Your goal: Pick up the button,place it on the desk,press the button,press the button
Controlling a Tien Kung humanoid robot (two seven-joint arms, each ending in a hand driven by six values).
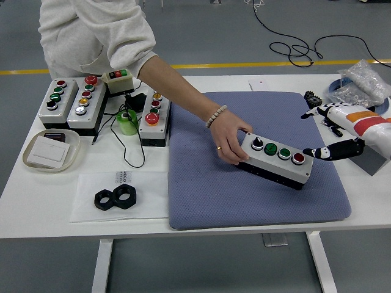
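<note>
A grey button box [276, 159] with a black knob, two green buttons and a red button lies tilted on the blue-grey mat [214, 195]. A person's hand [230, 141] grips its left end and holds it. My right hand [330, 131], white with an orange and red band, is at the mat's right edge, just right of the box. Its fingers are spread and hold nothing; one dark fingertip [310, 151] is close to the box's right end. My left arm is not in view.
Several more button boxes [70, 102] [153, 116] stand at the back left, with a green tape roll [127, 122] and cables. A tray with a switch [51, 150] and two black nuts [115, 197] lie at the left. Bags of parts [360, 88] sit at the back right.
</note>
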